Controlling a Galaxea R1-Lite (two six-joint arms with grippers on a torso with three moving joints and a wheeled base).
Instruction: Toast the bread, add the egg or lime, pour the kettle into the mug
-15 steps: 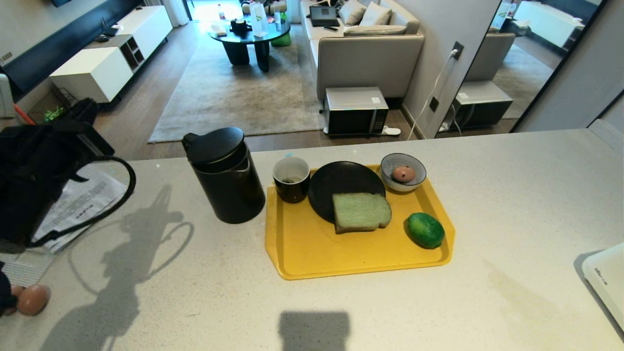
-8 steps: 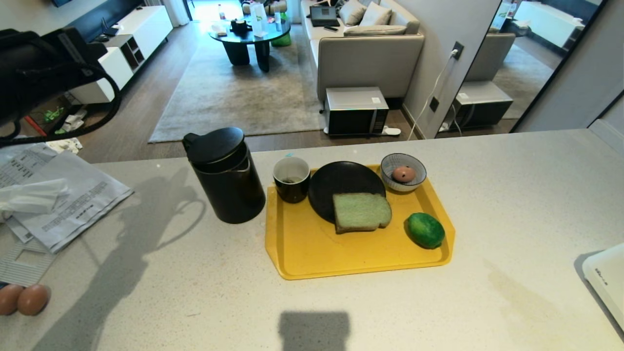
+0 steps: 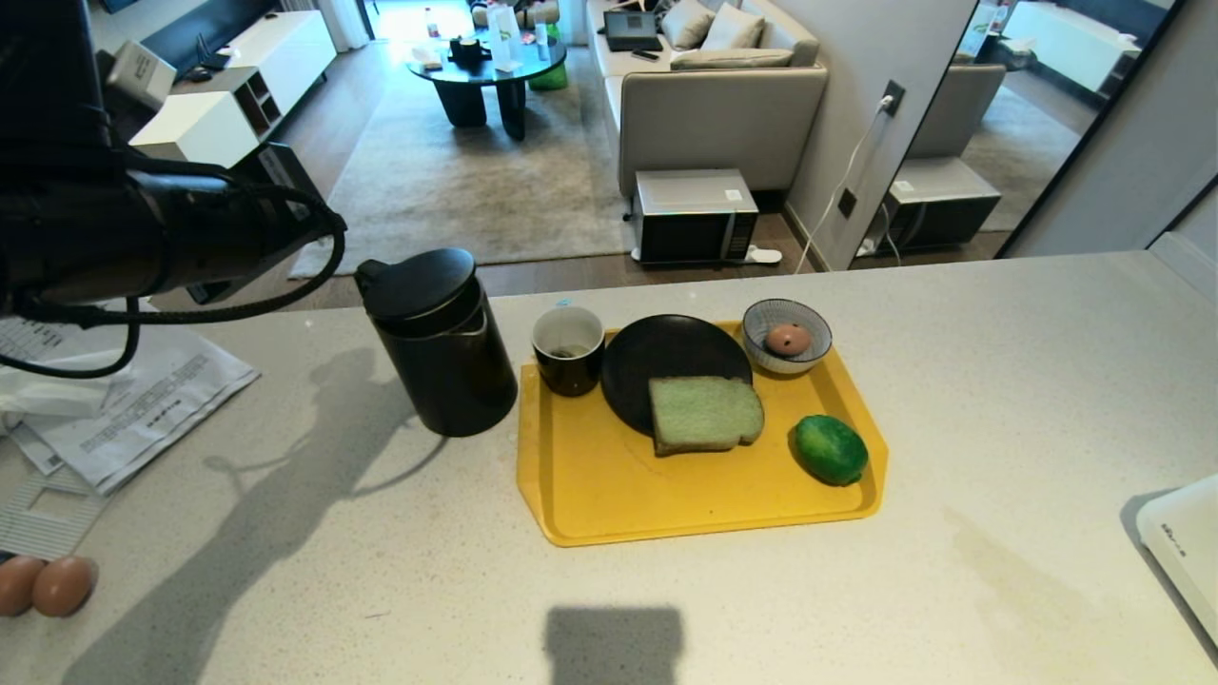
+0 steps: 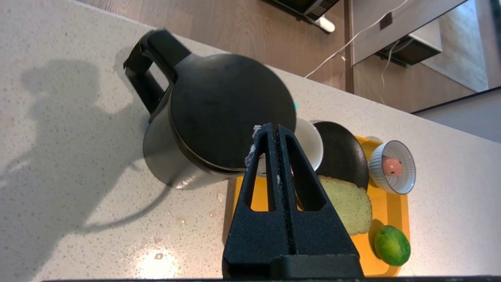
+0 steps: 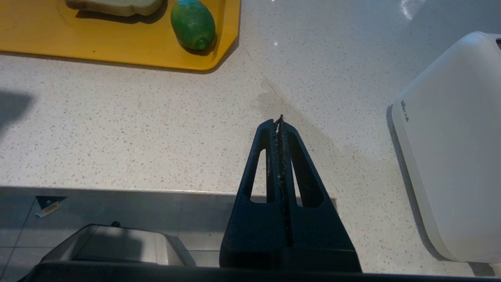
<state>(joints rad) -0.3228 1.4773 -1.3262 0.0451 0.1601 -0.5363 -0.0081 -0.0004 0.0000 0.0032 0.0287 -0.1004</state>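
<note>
Worktop: pale speckled stone, carrying all items listed.

Kettle: tall matte black jug, round black lid, loop handle seen in the left wrist view; stood upright on the worktop just beside the left edge of the tray.

Tray: yellow, shallow-rimmed, rectangular.

Mug: small squat cup, black outside, white inside; placed at the tray's far left corner, between the kettle and the plate.

Plate: round, black, set on the tray's far half.

Bread: one pale green-tinted slice with thin brown crust and a rounded end, laid flat partly on the plate's near edge and partly on the tray.

Lime: glossy dark green oval, laid on the tray's right side, near the bread but apart from it.

Bowl: small, white with blue stripes, at the tray's far right corner; a pinkish egg is held inside.

Left pincer: fingers pressed together, nothing gripped; held in the air to the left of the kettle.

Right pincer: fingers pressed together, empty; held over bare worktop between the tray and a white appliance.
</note>
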